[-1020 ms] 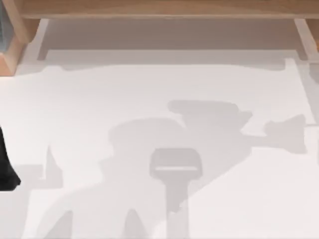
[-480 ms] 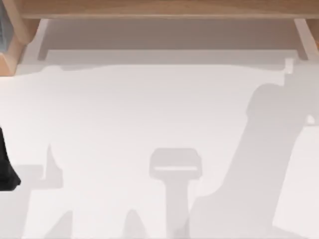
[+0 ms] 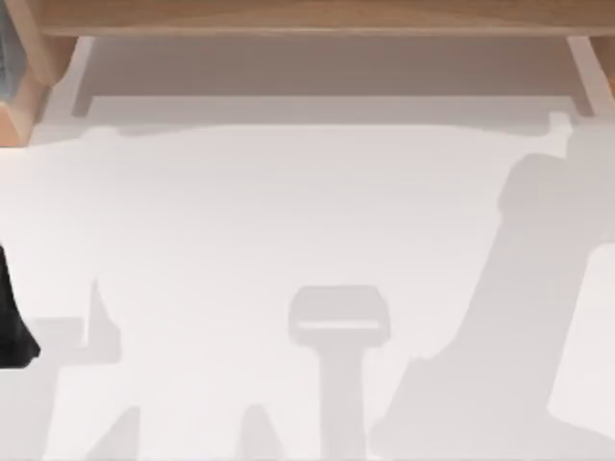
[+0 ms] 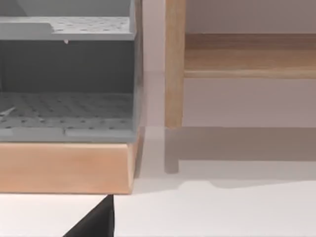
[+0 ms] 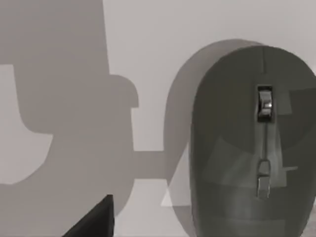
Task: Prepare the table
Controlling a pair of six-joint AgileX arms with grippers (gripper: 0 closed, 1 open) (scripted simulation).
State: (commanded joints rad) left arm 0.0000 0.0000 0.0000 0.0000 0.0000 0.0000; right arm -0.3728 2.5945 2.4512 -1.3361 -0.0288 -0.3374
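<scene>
From above, you see the surface point(image 3: 288, 211), a plain white tabletop spreading across almost the whole top view. Grey shadows of the arms lie on it, a broad one toward the right and smaller ones along the near edge. A light-brown wooden frame point(image 3: 317, 17) runs along the far edge, with a post point(image 3: 24, 106) at the far left corner. A black piece of the left arm point(image 3: 12, 331) juts in at the left edge of that view; you cannot tell from it how the left pincer stands.

In the left wrist view, you look across the white surface point(image 4: 222, 212) at a grey rack point(image 4: 66, 74) with perforated shelves, sitting on a wooden base point(image 4: 64, 168). Its two visible shelves hold nothing you can make out. Beside the rack stands a wooden upright point(image 4: 174, 74) carrying a wooden shelf point(image 4: 249, 54). A black wedge, one finger of the left pincer, shows at the edge of the picture; the other finger is out of sight, so you cannot tell their state.

In the right wrist view, you see a dark grey computer mouse point(image 5: 254, 143) with a metallic scroll wheel point(image 5: 265, 103), lying flat on the white surface point(image 5: 197, 24), toward the right of the picture. Arm shadows fall beside it. A black wedge point(image 5: 96, 219) shows here too; whether the right pincer is apart or together, you cannot tell.
</scene>
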